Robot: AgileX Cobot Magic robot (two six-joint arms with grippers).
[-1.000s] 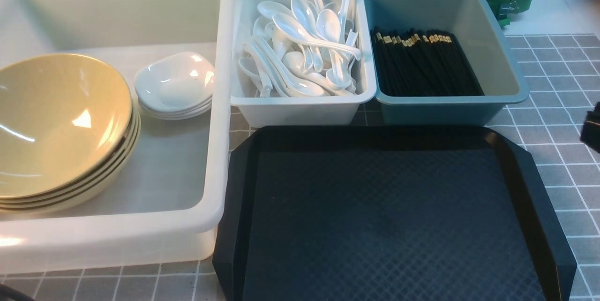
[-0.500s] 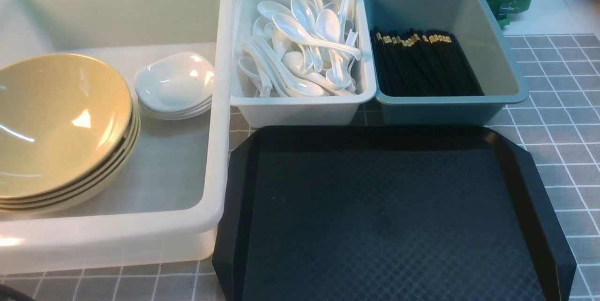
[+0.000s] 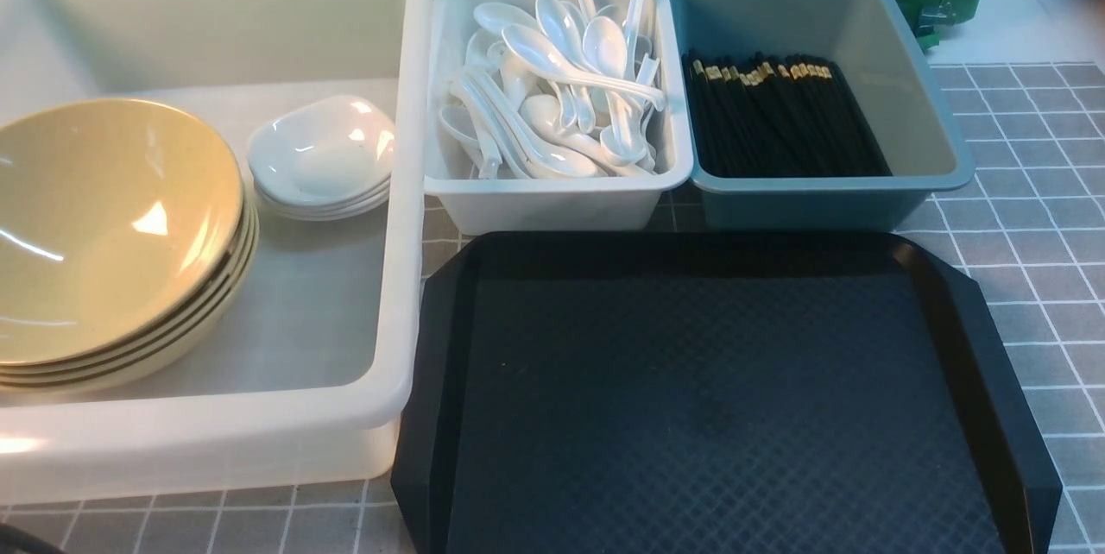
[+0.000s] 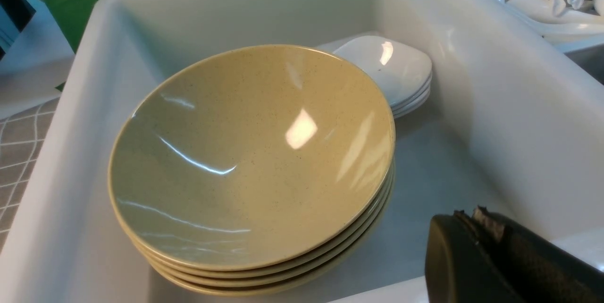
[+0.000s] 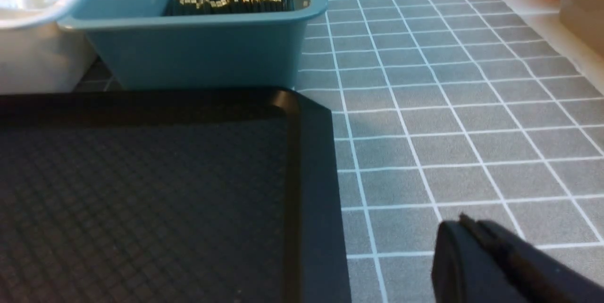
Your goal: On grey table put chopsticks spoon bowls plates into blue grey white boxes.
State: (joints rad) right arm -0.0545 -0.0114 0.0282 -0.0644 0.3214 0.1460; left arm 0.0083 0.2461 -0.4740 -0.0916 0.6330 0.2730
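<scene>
Tray (image 3: 716, 399) bare, bowls (image 3: 104, 226), spoons (image 3: 552, 88), chopsticks (image 3: 777, 114) binned; both end effectors (image 4: 476, 227) (image 5: 472, 232) closed, empty, sorting looks finished.

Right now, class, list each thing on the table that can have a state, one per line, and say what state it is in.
Bowls: stacked, inside the big white tub.
Plates: stacked beside the bowls, same tub.
Spoons: piled loosely in the white bin.
Chopsticks: lying flat together in the blue-grey bin.
Black tray: empty.
Left gripper: jaws shut, holding nothing.
Right gripper: jaws shut, holding nothing.
</scene>
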